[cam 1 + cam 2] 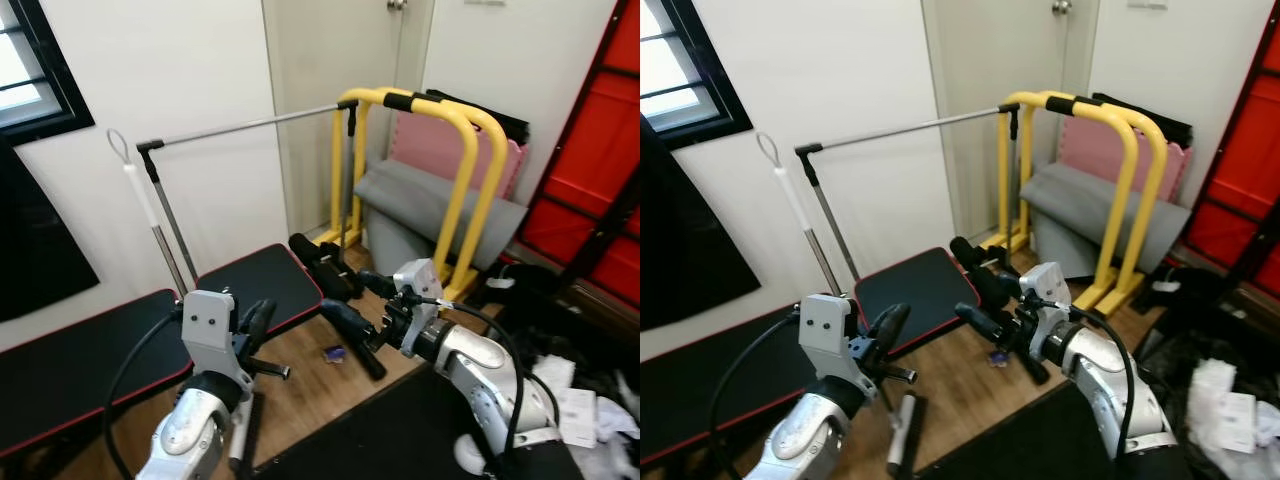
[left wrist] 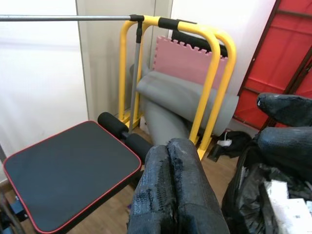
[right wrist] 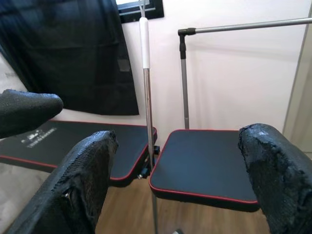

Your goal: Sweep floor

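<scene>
Progress: You have not started sweeping, by my reading. Neither claw holds a tool, and a small dark scrap (image 1: 334,352) lies on the wood floor (image 1: 310,395) between the arms.
Left to do: Take hold of the broom, then work the floor. All of it remains.
Broom: The likely one is the thin pole with a white grip and hanging loop (image 1: 143,196), standing upright against the wall, in the gap between the black bench pads (image 1: 262,284). Its head is hidden; you cannot confirm it is a broom from here.
Left claw (image 1: 258,322): Raised in front of the bench, near the pole but apart from it. The left wrist view shows its fingers (image 2: 171,190) pressed together on nothing.
Right claw (image 1: 340,300): Raised mid-room, fingers spread wide, empty; the right wrist view looks toward the pole.
Surroundings: Yellow frame (image 1: 450,160), rolled grey mat (image 1: 430,205), and litter on the right crowd the floor.
</scene>
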Robot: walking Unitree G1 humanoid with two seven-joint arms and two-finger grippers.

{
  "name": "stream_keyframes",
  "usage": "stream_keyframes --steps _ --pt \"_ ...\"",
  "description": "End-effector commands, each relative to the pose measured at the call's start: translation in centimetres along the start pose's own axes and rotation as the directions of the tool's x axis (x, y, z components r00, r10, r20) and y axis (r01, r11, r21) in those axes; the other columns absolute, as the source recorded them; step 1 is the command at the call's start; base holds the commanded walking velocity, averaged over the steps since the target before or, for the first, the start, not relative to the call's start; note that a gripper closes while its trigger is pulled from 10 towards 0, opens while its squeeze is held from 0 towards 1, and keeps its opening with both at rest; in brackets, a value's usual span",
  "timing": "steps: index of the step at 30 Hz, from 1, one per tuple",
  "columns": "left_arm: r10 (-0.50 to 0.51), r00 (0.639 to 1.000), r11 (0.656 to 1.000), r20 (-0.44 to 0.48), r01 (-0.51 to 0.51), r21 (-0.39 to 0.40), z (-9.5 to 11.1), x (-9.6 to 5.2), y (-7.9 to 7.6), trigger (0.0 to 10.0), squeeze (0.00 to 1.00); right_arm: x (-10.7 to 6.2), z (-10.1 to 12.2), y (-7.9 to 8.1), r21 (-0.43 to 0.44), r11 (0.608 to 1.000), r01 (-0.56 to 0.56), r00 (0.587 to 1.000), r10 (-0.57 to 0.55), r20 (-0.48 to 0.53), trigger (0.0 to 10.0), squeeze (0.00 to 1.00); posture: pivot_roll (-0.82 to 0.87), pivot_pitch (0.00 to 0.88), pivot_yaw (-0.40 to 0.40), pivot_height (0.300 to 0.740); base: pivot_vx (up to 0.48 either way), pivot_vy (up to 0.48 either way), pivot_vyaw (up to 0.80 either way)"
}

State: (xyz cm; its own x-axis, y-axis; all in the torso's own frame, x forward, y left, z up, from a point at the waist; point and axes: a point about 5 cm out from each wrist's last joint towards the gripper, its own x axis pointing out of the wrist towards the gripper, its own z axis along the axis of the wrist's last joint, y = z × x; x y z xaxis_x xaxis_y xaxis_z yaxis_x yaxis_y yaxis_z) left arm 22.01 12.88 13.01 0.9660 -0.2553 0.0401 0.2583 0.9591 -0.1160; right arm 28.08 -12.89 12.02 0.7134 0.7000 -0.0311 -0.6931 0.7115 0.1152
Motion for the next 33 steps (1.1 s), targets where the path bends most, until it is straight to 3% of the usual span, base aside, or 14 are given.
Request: stream_keyframes --steps 1,6,14,33 --pt "-0.014 1.000 1.000 0.005 0.014 0.016 0.14 -0.01 0.11 10.0 0.00 -0.09 0.09 -0.14 0.006 1.000 0.015 1.000 -0.015 -0.001 10.0 0.00 -0.08 0.000 -0.066 0.740 0.000 0.000 0.00" --pt "0.003 1.000 1.000 0.022 -0.003 0.027 0.37 0.23 0.02 10.0 0.00 0.09 0.25 -0.38 0.009 1.000 0.005 1.000 -0.005 -0.006 10.0 0.00 -0.07 0.000 -0.077 0.740 0.000 0.000 0.00" --pt "-0.013 1.000 1.000 0.015 0.013 0.028 0.35 0.37 0.04 10.0 0.00 0.18 0.21 -0.31 -0.012 1.000 0.000 1.000 0.000 -0.015 10.0 0.00 -0.08 0.000 -0.052 0.740 0.000 0.000 0.78" --pt "-0.033 0.999 0.999 0.023 0.033 -0.012 0.59 0.38 0.08 10.0 0.00 0.29 0.36 -0.32 0.029 1.000 -0.001 1.000 0.001 0.009 10.0 0.00 -0.08 0.000 -0.042 0.740 0.000 0.000 0.71"
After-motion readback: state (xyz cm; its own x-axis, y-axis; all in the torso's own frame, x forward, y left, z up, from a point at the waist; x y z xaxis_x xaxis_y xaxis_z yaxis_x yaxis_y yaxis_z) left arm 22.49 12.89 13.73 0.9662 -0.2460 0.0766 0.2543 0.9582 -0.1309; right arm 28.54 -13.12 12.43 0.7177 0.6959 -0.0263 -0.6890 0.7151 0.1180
